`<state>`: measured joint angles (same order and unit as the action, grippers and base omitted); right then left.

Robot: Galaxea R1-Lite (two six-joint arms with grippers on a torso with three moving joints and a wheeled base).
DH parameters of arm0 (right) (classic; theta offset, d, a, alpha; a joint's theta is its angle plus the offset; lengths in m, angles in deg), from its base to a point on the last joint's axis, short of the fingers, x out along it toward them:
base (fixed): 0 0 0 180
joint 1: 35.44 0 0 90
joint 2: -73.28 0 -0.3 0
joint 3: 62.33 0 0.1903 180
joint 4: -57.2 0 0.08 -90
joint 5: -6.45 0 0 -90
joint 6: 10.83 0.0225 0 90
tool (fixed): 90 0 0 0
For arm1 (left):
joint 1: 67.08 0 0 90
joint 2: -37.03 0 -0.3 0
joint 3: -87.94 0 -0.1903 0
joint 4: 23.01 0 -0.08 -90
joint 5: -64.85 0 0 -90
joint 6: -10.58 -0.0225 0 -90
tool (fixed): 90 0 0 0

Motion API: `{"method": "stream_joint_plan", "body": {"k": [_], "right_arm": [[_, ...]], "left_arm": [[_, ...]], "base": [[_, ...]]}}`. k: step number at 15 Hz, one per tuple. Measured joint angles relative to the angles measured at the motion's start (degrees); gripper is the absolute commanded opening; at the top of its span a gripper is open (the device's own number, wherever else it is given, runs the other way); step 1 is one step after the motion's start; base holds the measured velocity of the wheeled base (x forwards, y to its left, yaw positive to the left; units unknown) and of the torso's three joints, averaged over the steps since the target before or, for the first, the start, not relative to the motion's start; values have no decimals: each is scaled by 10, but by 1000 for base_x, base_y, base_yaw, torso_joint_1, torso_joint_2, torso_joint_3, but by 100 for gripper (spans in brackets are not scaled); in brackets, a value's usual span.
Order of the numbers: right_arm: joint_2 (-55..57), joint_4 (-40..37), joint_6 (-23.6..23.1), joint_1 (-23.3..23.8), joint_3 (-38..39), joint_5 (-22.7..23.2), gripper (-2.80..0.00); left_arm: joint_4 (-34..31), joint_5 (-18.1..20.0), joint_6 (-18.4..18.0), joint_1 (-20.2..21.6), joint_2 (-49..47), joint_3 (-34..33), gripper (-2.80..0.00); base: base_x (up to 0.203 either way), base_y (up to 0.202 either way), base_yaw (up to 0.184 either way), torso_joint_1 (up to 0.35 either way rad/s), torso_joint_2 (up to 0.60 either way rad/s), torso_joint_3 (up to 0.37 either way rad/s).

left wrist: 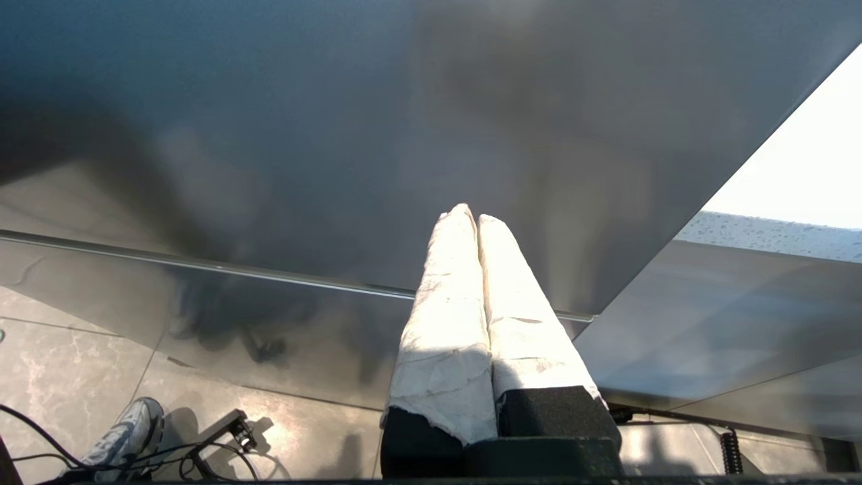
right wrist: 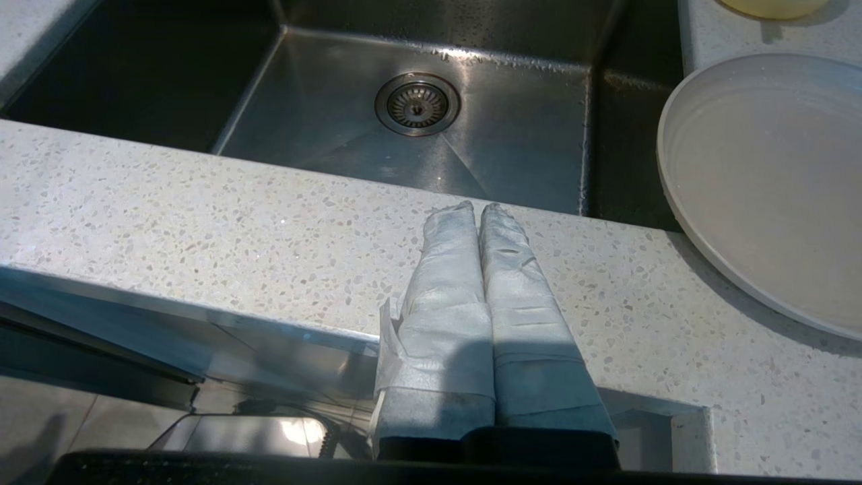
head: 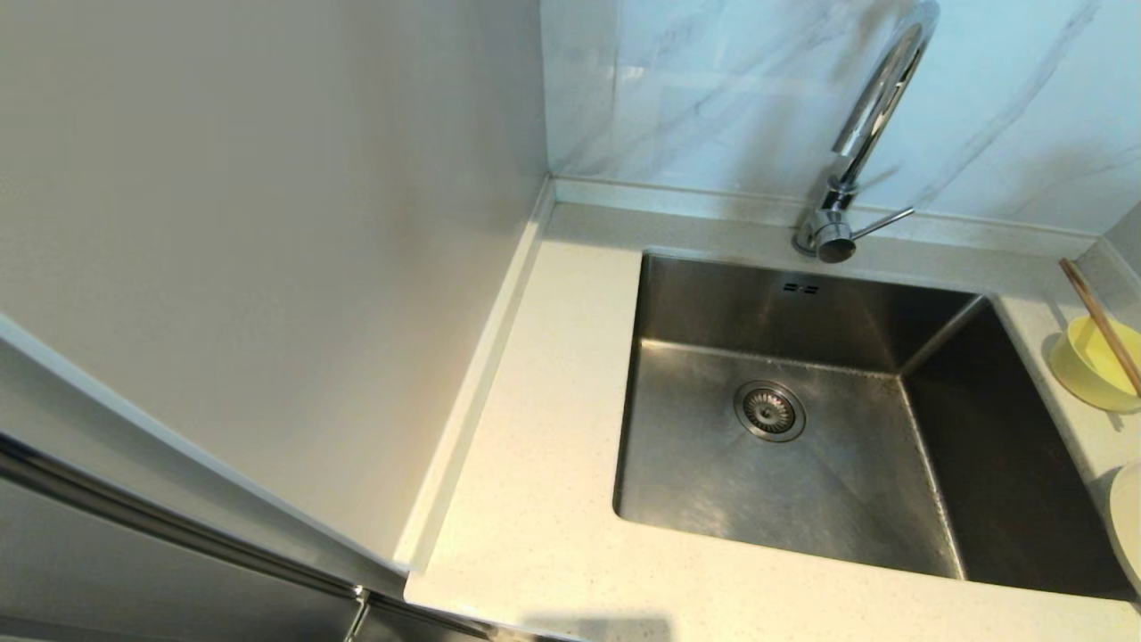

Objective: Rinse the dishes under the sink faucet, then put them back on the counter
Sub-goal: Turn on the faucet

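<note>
The right gripper [right wrist: 478, 207] is seen with its two wrapped fingers pressed together and nothing held between them; it is poised over the front strip of the counter [right wrist: 202, 229], just short of the sink [right wrist: 471, 162]. The left gripper [left wrist: 469, 217] is likewise closed and empty, and is parked low beside a dark glossy cabinet front [left wrist: 337, 135], away from the work.

The plate [right wrist: 768, 188] is found on the counter just right of the sink, near the right gripper, with its edge slightly overhanging the basin. It is judged to be stiff, smooth, breakable and fairly heavy for its thinness; it would best be pinched at the rim, where the overhang lets a finger pass beneath. The bowl [head: 1092, 361] is set further back on the same side, with the chopsticks [head: 1101, 325] laid across it. The bowl is judged light and can be gripped by its wall. The chopsticks are thin and light, and may roll or slip when they are taken near the middle.

The faucet [head: 869, 116] is mounted behind the sink, with its side lever [head: 882, 221] pointing toward the dishes. No water can be seen running. The basin is bare but for the drain [head: 769, 410]. Knocks against the gooseneck and the sink wall are the likely hazards.
</note>
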<state>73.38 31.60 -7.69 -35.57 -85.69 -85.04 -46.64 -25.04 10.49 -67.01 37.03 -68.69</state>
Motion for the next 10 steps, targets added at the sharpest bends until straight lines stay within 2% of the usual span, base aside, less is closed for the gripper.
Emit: {"method": "stream_joint_plan", "body": {"k": [10], "right_arm": [[0,1,-6,0,0,-2,-280]], "left_arm": [[0,0,-2,0,0,0,-280]], "base": [[0,0,0,0,0,0]]}}
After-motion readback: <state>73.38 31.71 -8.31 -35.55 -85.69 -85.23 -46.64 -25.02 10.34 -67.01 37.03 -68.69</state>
